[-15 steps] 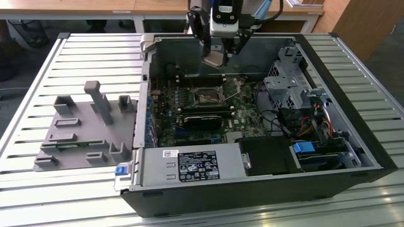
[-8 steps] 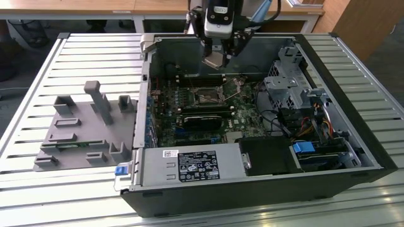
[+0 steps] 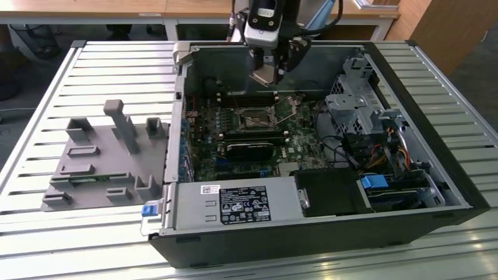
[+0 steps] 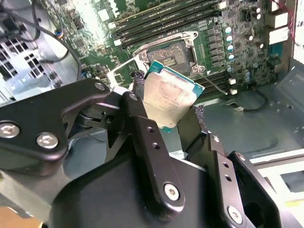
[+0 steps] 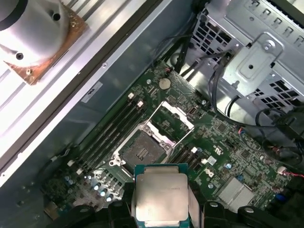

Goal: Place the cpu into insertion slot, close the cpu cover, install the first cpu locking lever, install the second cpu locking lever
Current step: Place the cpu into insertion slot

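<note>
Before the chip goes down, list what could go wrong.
1. The cpu is pinched by its edges in the claw; a slip could drop it on the board.
2. It looks offset from the insertion slot, so a misaligned landing could damage that slot.
3. The raised cpu cover stands beside the slot; the claw may snag it.

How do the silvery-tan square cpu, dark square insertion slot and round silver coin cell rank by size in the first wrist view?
Silvery-tan square cpu: largest, though nearest the camera.
Dark square insertion slot.
Round silver coin cell: smallest.
</note>
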